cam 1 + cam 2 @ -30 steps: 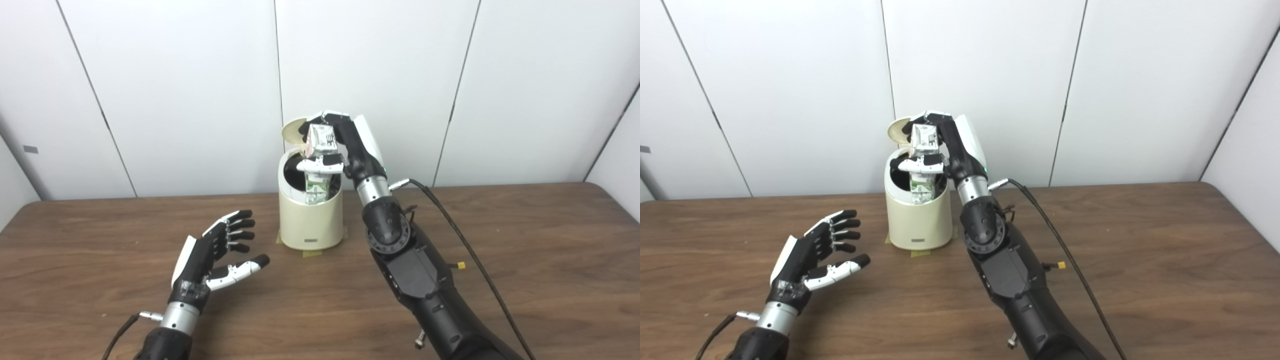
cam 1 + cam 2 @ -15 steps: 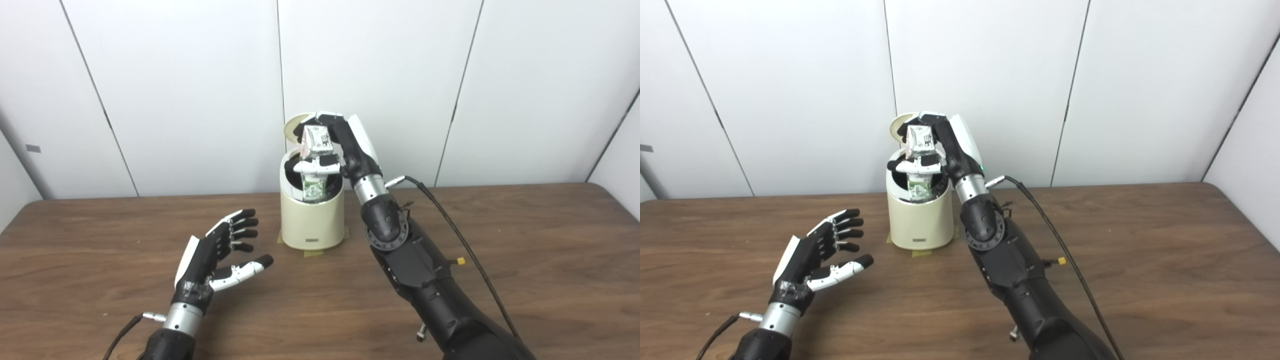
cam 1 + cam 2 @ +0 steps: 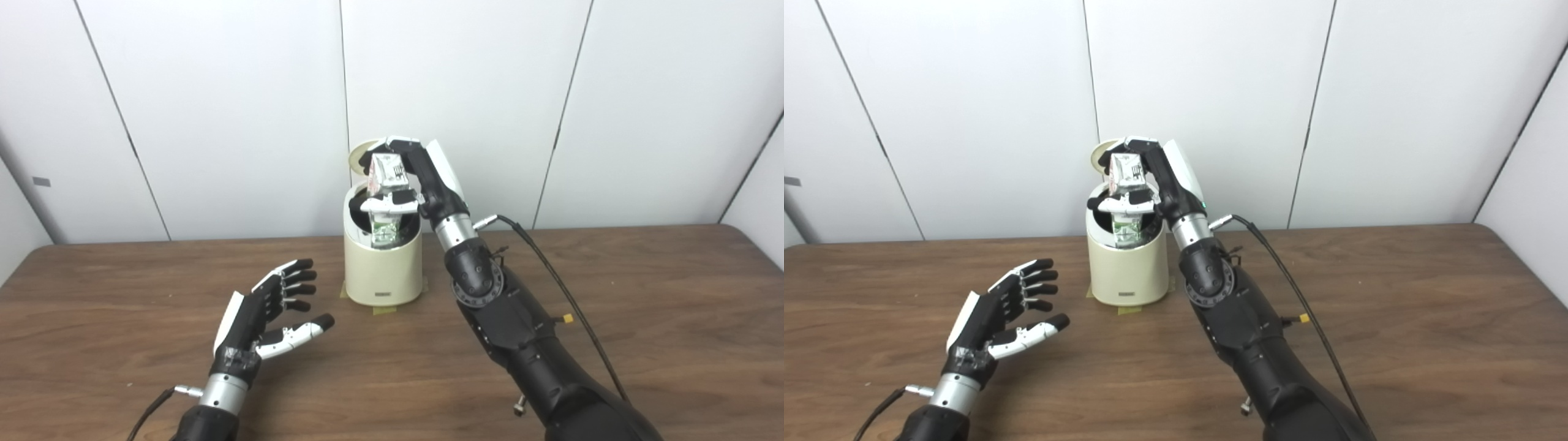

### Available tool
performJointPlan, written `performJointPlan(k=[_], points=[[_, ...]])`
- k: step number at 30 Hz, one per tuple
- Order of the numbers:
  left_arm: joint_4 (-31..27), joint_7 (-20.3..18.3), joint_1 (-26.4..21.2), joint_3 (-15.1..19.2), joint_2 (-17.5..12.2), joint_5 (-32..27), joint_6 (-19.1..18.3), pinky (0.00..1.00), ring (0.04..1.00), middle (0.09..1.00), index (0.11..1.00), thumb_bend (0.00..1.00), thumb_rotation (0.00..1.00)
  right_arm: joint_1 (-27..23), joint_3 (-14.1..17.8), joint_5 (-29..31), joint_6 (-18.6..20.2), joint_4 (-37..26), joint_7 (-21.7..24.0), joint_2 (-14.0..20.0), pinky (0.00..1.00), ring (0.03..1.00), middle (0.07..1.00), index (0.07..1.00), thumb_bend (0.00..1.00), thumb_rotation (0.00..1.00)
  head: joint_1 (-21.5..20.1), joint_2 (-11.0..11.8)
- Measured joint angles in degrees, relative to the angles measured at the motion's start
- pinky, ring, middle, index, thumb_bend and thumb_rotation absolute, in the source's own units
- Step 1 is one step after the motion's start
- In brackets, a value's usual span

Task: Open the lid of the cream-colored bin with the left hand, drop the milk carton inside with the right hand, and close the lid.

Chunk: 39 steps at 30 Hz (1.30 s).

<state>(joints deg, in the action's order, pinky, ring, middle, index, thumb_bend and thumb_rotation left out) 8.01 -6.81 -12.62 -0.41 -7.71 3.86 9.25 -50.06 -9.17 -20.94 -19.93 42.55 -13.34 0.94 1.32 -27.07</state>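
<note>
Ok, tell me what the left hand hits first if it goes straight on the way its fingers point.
Likely the bin. The left hand is open over the table, fingers aimed up and right toward the bin's lower wall, with bare table between. Depth is unclear, so it might pass just in front.

Smooth cream plastic bin, printed paper milk carton, matt wood-grain table

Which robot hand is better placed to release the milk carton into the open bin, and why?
The right robot hand: it grips the milk carton upright over the cream bin, whose lid stands open. The left robot hand hovers open, well short.
</note>
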Motion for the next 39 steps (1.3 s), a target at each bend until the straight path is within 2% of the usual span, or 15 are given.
performJointPlan(k=[3,6,7,9,18,19,20,26,31,32,33,35,39], points=[[-0.02,0.0,0.09,-0.02,-0.02,0.18,-0.01,0.65,0.73,0.781,0.81,0.78,0.18,0.0,-0.77,1.18,-0.02,-1.25,3.7,1.16,0.38,0.45,0.501,0.503,0.5,0.0,0.0,-0.26],[-0.1,-0.01,0.11,-0.02,-0.03,0.23,-0.04,0.63,0.718,0.772,0.804,0.77,0.17,-0.01,-1.11,2.53,-0.14,-1.93,7.25,2.21,0.45,0.446,0.508,0.498,0.52,0.0,-0.09,-0.26],[-0.12,-0.01,0.12,-0.02,-0.04,0.26,-0.04,0.63,0.719,0.77,0.801,0.78,0.17,-0.01,-1.24,2.72,-0.18,-1.93,7.86,2.39,0.48,0.531,0.508,0.49,0.52,0.0,-0.17,-0.35],[-0.16,-0.01,0.15,-0.01,-0.07,0.31,-0.04,0.62,0.719,0.771,0.8,0.78,0.17,-0.01,-1.49,2.77,-0.37,-2.08,8.82,2.6,0.5,0.588,0.512,0.484,0.53,0.0,-0.18,-0.44],[-0.36,-0.49,0.31,0.0,-0.18,-0.08,-0.55,0.62,0.719,0.772,0.802,0.78,0.17,0.01,-2.46,2.13,0.21,-4.31,11.13,3.05,0.52,0.616,0.523,0.481,0.53,0.0,-0.26,-0.88],[-0.36,-0.49,0.33,0.01,-0.22,-0.08,-0.55,0.62,0.716,0.774,0.803,0.78,0.17,0.01,-2.52,2.02,0.24,-4.35,11.19,3.16,0.53,0.627,0.621,0.491,0.52,0.08,-0.26,-0.79],[-0.36,-0.49,0.33,0.01,-0.27,-0.08,-0.55,0.62,0.716,0.775,0.803,0.78,0.17,0.01,-2.63,1.86,0.34,-4.46,11.27,3.3,0.54,0.631,0.645,0.494,0.52,0.1,-0.26,-0.79],[-0.36,-0.59,0.33,-0.02,-0.32,-0.08,-0.55,0.62,0.714,0.776,0.803,0.78,0.17,0.08,-3.03,1.44,1.21,-5.33,11.81,4.14,0.55,0.651,0.682,0.495,0.52,0.13,-0.44,-0.88],[-0.36,-0.59,0.35,-0.01,-0.32,-0.09,-0.73,0.64,0.724,0.778,0.804,0.78,0.18,0.3,-3.37,0.97,1.57,-5.99,11.89,4.24,0.52,0.616,0.653,0.495,0.52,0.12,-0.53,-1.05],[-0.36,-0.62,0.36,-0.01,-0.32,-0.12,-0.85,0.65,0.727,0.779,0.805,0.78,0.18,0.35,-3.35,0.34,1.44,-5.95,10.98,4.22,0.49,0.58,0.624,0.493,0.52,0.12,-0.53,-1.06],[-0.37,-0.66,0.36,-0.01,-0.32,-0.12,-1.13,0.65,0.729,0.781,0.806,0.78,0.18,0.42,-3.3,-0.06,1.21,-5.78,10.17,4.17,0.47,0.548,0.561,0.491,0.52,0.06,-0.44,-1.06],[-0.38,-0.7,0.41,0.0,-0.32,-0.12,-1.44,0.64,0.728,0.779,0.805,0.77,0.17,0.5,-3.04,-0.86,0.14,-4.49,7.74,3.75,0.44,0.452,0.514,0.514,0.52,0.01,-0.44,-1.06],[-0.4,-0.72,0.47,0.01,-0.31,-0.48,-1.48,0.64,0.725,0.773,0.804,0.78,0.17,-0.01,-2.83,-1.13,-1.28,-1.05,3.95,3.12,0.44,0.431,0.506,0.516,0.52,0.0,-0.35,-1.14]])
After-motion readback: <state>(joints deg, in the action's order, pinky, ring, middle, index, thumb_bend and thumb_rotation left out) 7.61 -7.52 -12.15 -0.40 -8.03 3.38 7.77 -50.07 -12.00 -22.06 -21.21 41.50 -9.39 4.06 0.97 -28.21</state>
